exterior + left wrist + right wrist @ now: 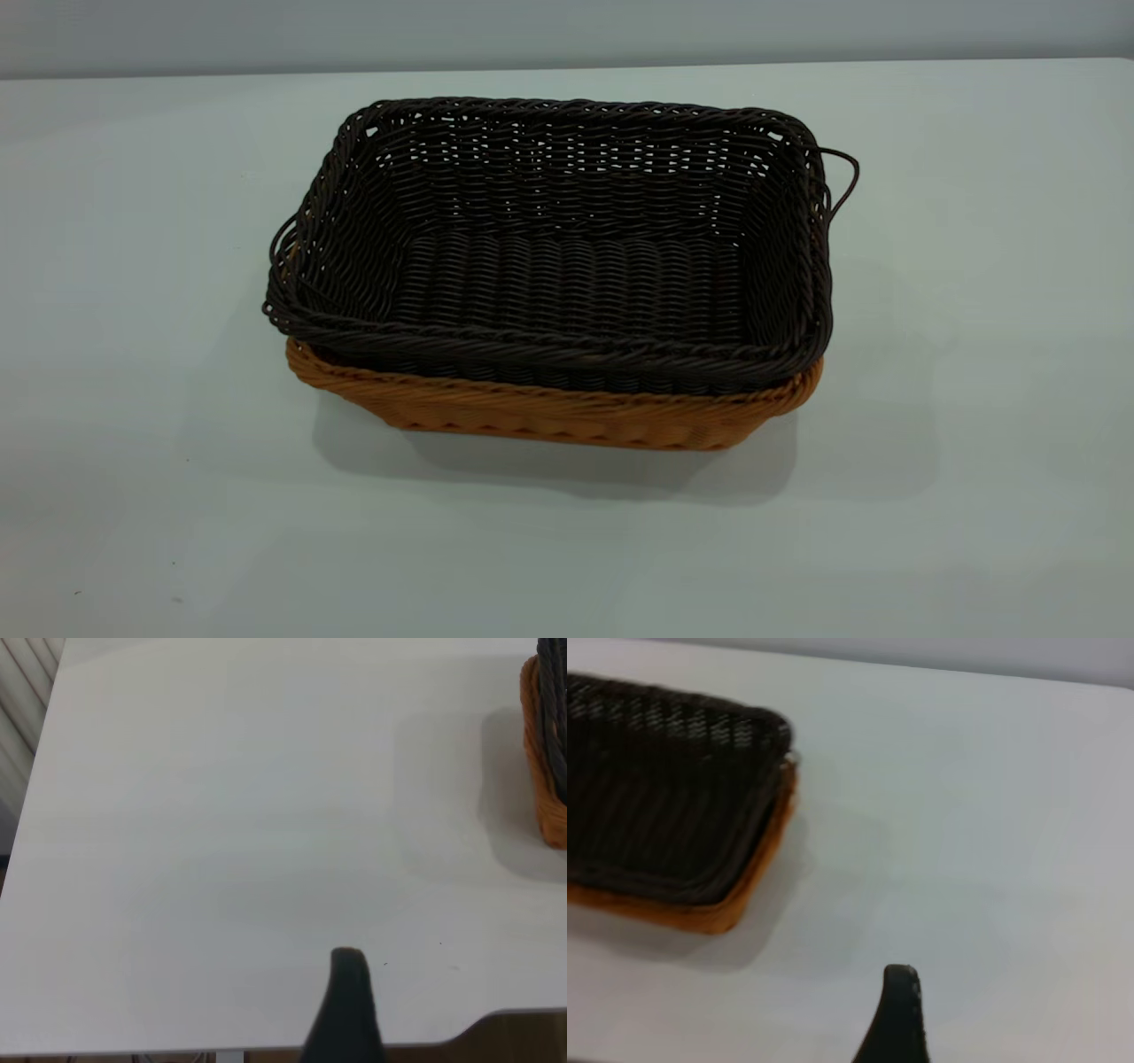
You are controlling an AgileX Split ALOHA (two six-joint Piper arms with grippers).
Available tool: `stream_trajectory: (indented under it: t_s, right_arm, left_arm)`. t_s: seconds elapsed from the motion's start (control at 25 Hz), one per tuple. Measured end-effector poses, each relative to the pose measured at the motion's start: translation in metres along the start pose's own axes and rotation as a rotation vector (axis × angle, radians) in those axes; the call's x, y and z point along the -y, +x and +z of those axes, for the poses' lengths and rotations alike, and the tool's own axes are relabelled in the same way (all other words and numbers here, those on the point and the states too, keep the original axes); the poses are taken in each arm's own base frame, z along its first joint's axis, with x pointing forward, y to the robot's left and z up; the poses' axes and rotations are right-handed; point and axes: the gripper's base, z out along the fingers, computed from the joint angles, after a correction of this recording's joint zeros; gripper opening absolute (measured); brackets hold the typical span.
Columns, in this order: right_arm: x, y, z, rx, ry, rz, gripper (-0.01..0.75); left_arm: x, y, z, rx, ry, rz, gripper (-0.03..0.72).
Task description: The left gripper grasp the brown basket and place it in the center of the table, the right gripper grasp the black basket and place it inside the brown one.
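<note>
Exterior view: black basket (567, 266) sits nested inside brown basket (549, 416) at centre of bench (133, 354). Left claw (347, 979) and right claw (899, 992) hover above bare bench, clear of baskets; finger spacing cannot be told.

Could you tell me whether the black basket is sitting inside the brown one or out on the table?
Inside: the black basket sits nested in the brown basket, whose rim shows beneath it.
</note>
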Motion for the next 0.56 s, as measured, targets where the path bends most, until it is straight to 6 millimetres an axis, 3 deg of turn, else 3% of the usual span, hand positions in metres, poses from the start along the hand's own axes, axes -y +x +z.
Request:
stream_trajectory:
  t_s: [0.56]
  right_arm:
    - [0.0075, 0.0012, -0.0001, -0.008, 0.083, 0.091, 0.573]
  left_arm:
    - [0.0, 0.0, 0.0, 0.0, 0.0, 0.0, 0.58]
